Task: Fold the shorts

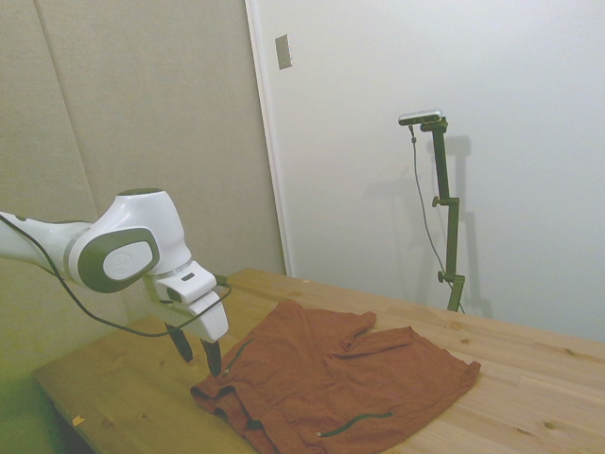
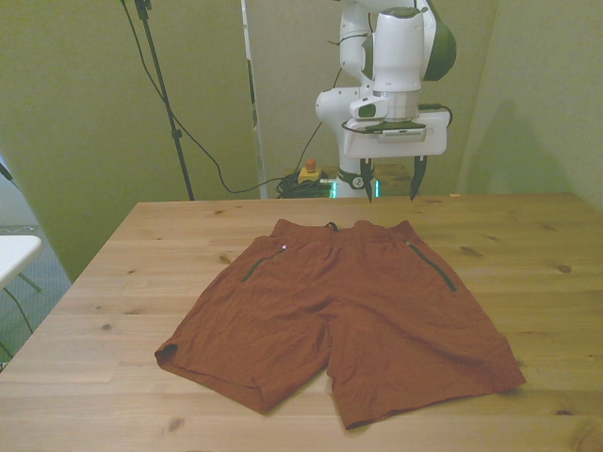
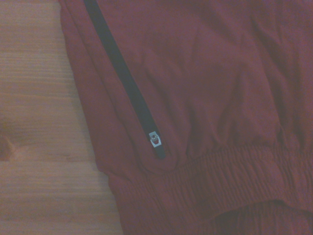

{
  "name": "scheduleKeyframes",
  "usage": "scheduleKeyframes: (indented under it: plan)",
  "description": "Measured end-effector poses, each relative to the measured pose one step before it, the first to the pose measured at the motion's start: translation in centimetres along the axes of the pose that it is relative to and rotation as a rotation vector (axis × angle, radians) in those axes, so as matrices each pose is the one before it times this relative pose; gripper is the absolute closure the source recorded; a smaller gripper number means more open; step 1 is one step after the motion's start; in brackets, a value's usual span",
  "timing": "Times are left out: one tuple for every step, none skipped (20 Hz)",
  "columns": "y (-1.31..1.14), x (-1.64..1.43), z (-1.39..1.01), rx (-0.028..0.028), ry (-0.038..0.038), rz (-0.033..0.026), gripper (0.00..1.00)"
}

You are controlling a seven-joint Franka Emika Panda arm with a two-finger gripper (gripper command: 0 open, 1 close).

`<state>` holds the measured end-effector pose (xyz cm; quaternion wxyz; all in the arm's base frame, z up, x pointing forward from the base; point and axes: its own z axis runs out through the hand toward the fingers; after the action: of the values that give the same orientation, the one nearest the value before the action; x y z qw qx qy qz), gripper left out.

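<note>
Shorts point(image 2: 344, 315) are seen spread flat on table point(image 2: 113, 282), no fold made; gripper point(image 2: 387, 179) is held above waistband, fingers apart, nothing grasped

The white arm reaches in low from the side view's left, its rounded grey-capped wrist joint bent so that the end effector point(image 1: 197, 356) points downward. In the front view the end effector point(image 2: 388, 182) hangs upright beneath a broad white flange, its two dark fingers point(image 2: 363, 177) spread wide apart with nothing between them. The fingertips hover clear of any surface, and a black cable runs along the forearm and loops below the wrist.
</note>
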<state>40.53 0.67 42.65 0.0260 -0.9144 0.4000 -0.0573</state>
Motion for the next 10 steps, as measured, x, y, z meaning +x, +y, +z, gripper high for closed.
scheduleKeyframes:
  plan:
    - [-0.048, 0.036, -0.091, 0.00161, 0.00144, -0.00012, 0.0]
    - [-0.125, -0.022, 0.131, -0.01491, 0.01518, -0.01427, 0.0]
    - [-0.554, -0.136, 0.038, -0.02878, 0.04842, -0.01912, 0.0]
    - [-0.861, -0.261, 0.024, -0.02117, 0.04303, -0.01309, 0.0]
    - [-1.154, -0.507, 0.02, -0.01955, 0.03488, -0.01305, 0.0]
    - [-1.213, -0.531, -0.067, -0.01677, 0.02735, -0.01272, 0.0]
    - [-0.957, -0.341, -0.067, -0.01623, 0.02795, -0.01459, 0.0]
    - [-0.83, -0.299, -0.093, -0.01642, 0.03174, -0.01789, 0.0]
    - [-0.746, -0.352, -0.077, -0.01732, 0.03452, -0.01733, 0.0]
    - [-0.725, -0.575, -0.116, -0.02122, 0.04056, -0.02168, 0.0]
